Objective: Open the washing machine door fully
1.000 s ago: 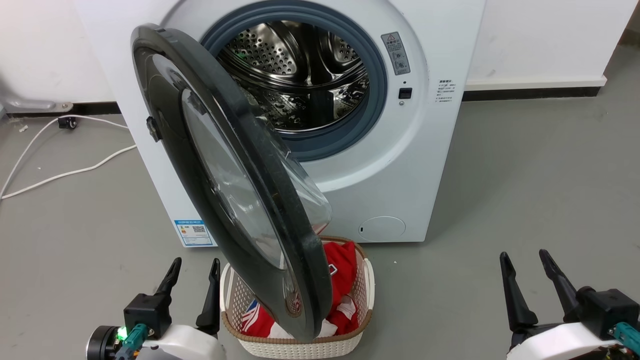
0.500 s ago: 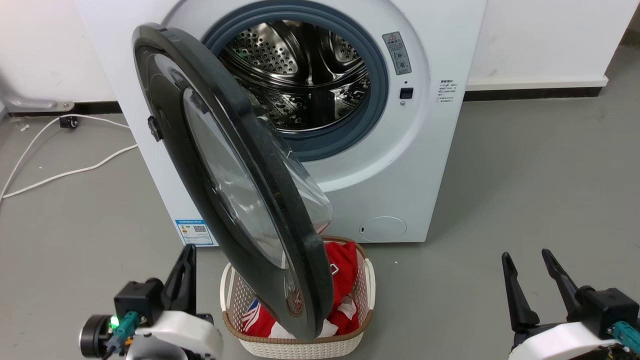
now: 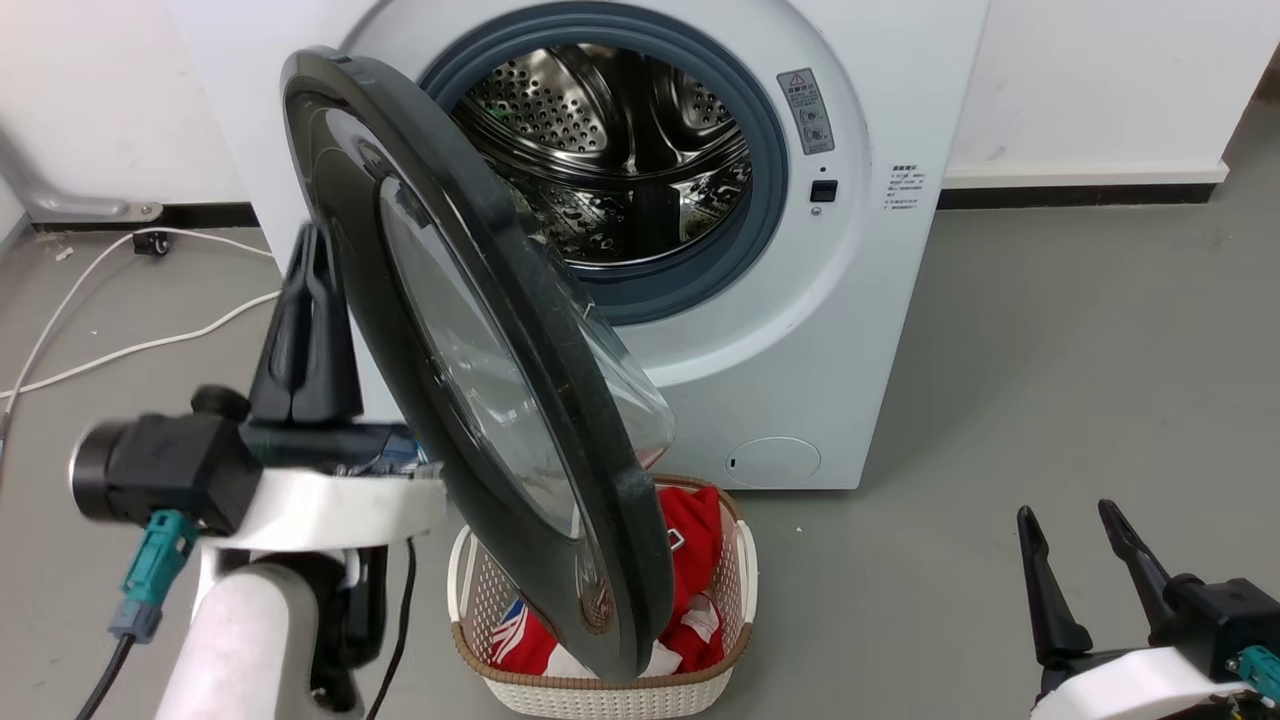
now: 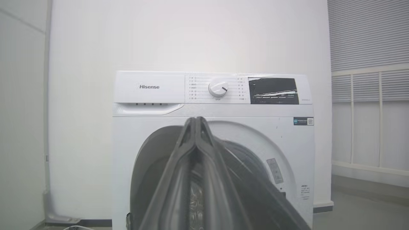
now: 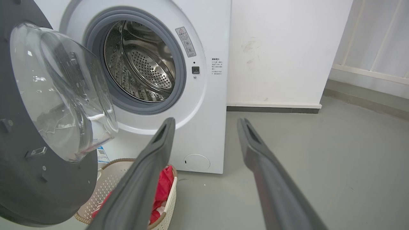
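Observation:
The washing machine door (image 3: 480, 400), glossy black with a bulging clear glass bowl, stands swung out about halfway from the white machine (image 3: 800, 330), hinged on its left. My left gripper (image 3: 310, 240) is shut with nothing held. It is raised, fingers pointing up, just left of the door's outer face near the hinge side; I cannot tell whether it touches. In the left wrist view the shut left gripper (image 4: 196, 119) rises before the machine front, with the door rim (image 4: 255, 182) to its right. My right gripper (image 3: 1067, 512) hangs open low at the right, far from the door (image 5: 32, 179).
A white wicker basket (image 3: 735, 600) with red clothes sits on the floor under the door's lower edge. The steel drum hole (image 3: 610, 150) gapes behind the door. White cables (image 3: 130, 345) trail over the grey floor at the left. A white wall stands behind.
My left arm has risen from the floor level and turned, and its fingers have closed; it now stands beside the door's outer face. The head camera shifted slightly. The right gripper stayed put.

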Tool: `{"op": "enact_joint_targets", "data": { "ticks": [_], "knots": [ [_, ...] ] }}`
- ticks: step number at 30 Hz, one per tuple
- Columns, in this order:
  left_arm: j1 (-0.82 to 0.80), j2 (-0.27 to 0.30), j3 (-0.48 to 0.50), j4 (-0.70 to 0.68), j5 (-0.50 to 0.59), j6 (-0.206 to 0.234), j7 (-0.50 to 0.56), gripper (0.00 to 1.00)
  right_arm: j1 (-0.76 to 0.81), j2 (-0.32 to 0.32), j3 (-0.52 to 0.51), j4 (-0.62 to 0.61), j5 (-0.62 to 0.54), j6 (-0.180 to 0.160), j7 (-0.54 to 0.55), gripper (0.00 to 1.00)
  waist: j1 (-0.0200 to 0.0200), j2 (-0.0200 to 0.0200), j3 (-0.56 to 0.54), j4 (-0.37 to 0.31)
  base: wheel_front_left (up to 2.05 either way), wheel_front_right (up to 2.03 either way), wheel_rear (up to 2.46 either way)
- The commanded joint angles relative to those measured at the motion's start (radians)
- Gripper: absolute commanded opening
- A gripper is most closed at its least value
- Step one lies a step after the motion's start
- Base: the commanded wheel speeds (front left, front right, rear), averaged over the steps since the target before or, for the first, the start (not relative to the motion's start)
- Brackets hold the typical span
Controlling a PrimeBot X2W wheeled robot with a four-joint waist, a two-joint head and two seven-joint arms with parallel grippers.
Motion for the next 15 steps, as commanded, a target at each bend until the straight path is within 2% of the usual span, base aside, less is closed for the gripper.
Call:
{"op": "enact_joint_targets", "data": {
  "ticks": [1, 7, 15],
  "knots": [
    [-0.021, -0.005, -0.007, -0.021, 0.006, 0.004, 0.002, 0.00, 0.008, -0.002, -0.002, -0.004, -0.004, 0.000, 0.000, 1.00, -0.0001, -0.0001, 0.000, 0.000, 0.00, 0.00, 0.00],
    [-0.107, -0.029, -0.073, -0.162, 0.024, -0.009, 0.047, 0.00, 0.011, 0.000, -0.006, -0.008, -0.008, 0.000, 0.005, 1.00, -0.0001, -0.0001, 0.000, -0.005, 0.00, 0.00, 0.00],
    [-0.090, -0.089, -0.261, -0.225, -0.040, -0.068, 0.182, 0.00, 0.014, 0.006, -0.011, -0.011, -0.012, 0.000, 0.006, 1.00, -0.0001, -0.0001, 0.003, -0.010, 0.00, 0.00, 0.00]
  ]
}}
